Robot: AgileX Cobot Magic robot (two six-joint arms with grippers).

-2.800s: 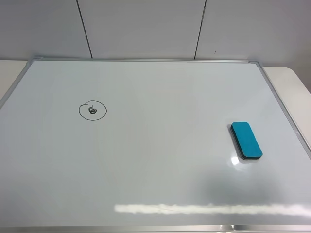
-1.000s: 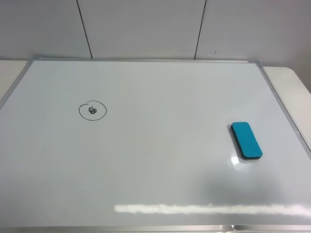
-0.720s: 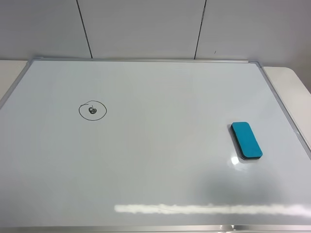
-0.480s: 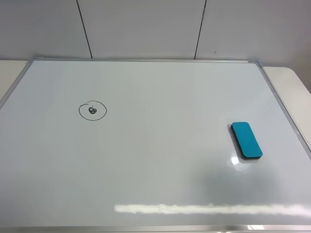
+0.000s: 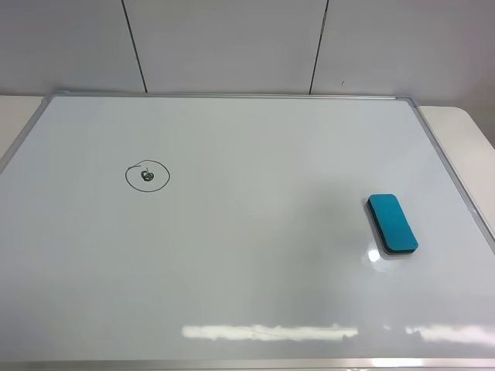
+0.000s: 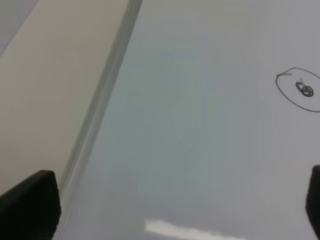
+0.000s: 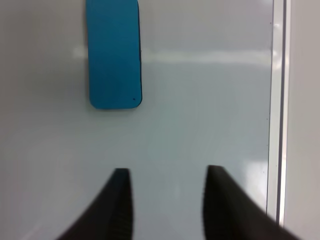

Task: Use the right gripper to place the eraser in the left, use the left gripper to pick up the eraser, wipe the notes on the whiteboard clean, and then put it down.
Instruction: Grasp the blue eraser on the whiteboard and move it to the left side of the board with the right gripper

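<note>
The teal-blue eraser (image 5: 392,222) lies flat on the right part of the whiteboard (image 5: 247,270), near its right frame. The notes (image 5: 147,175), a small black oval with a scribble inside, sit on the left part. Neither arm shows in the exterior view. In the right wrist view my right gripper (image 7: 165,172) hovers over bare whiteboard (image 7: 200,100), its fingers partly apart and empty, the eraser (image 7: 114,55) a short way ahead and off to one side. My left gripper (image 6: 180,175) stands wide open over the whiteboard (image 6: 190,125) near its left frame, the notes (image 6: 301,89) ahead.
A thin silver frame (image 5: 456,178) rims the board. Cream table (image 5: 464,127) shows beyond the right and left edges (image 6: 45,90). A white panelled wall (image 5: 232,46) rises behind the board's far edge.
Eraser and notes lie where they were. Only the glare streak along the board's near edge has changed, breaking up toward the right.
</note>
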